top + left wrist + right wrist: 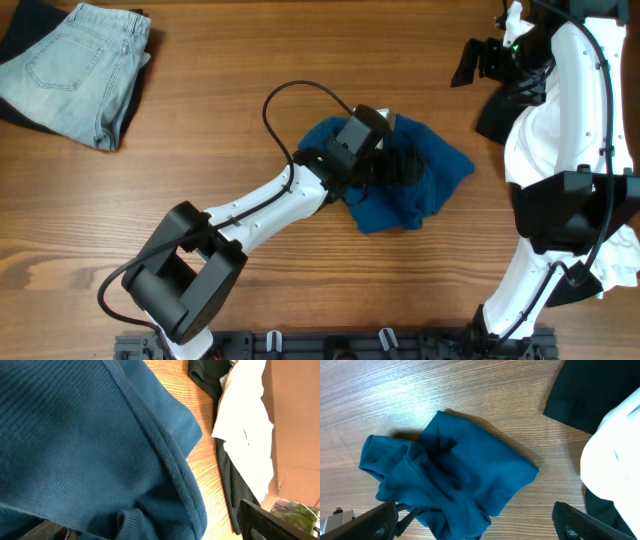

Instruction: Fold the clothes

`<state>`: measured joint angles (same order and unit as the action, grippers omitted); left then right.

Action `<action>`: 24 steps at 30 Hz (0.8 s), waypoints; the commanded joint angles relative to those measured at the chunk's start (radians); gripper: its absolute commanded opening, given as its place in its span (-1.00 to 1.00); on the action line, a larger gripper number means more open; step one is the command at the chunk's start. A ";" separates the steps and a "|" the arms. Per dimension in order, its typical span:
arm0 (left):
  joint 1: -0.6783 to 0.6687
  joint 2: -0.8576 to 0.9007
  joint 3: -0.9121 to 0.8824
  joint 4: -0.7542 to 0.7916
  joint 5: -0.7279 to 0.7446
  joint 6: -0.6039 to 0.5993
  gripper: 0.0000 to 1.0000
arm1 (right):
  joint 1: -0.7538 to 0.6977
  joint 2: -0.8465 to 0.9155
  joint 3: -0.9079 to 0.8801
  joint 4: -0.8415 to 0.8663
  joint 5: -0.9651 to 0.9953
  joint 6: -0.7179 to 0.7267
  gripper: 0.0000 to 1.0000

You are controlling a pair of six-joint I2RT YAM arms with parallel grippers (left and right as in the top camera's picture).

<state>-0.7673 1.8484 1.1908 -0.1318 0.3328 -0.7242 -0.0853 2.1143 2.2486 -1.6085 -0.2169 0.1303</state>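
left pincer (pixel 400 160) and right pincer (pixel 468 66) both hang released; the left, low over the bunched shirt (pixel 445 178), could pinch several layers together.

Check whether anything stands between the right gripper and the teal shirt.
Nothing visible does. Only bare table lies between the open right gripper and the teal shirt. The left gripper is low over the shirt itself, not in that path.
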 commanded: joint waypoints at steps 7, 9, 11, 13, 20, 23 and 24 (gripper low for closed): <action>-0.036 0.007 0.003 0.266 0.023 0.073 0.99 | -0.001 -0.032 0.021 0.000 -0.020 0.003 0.99; -0.054 0.007 0.003 0.351 0.017 0.118 1.00 | -0.001 -0.032 0.021 0.000 -0.020 0.003 0.99; -0.066 0.007 0.003 0.384 0.014 0.118 0.99 | -0.001 -0.032 0.021 0.000 -0.020 0.003 0.99; -0.067 0.007 0.003 0.369 0.015 0.118 0.99 | -0.001 -0.032 0.021 0.000 -0.019 0.003 0.99; -0.059 0.009 0.003 0.256 0.014 0.123 0.99 | -0.008 -0.031 0.021 0.000 -0.019 0.001 0.99; -0.060 0.016 0.003 0.278 0.015 0.147 1.00 | -0.008 -0.031 0.021 0.000 -0.020 0.003 0.99; -0.061 0.027 0.003 0.293 0.016 0.140 1.00 | -0.008 -0.031 0.021 0.000 -0.020 0.003 0.99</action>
<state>-0.8314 1.8500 1.1896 0.1341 0.3428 -0.6170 -0.0872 2.1147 2.2486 -1.6085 -0.2207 0.1299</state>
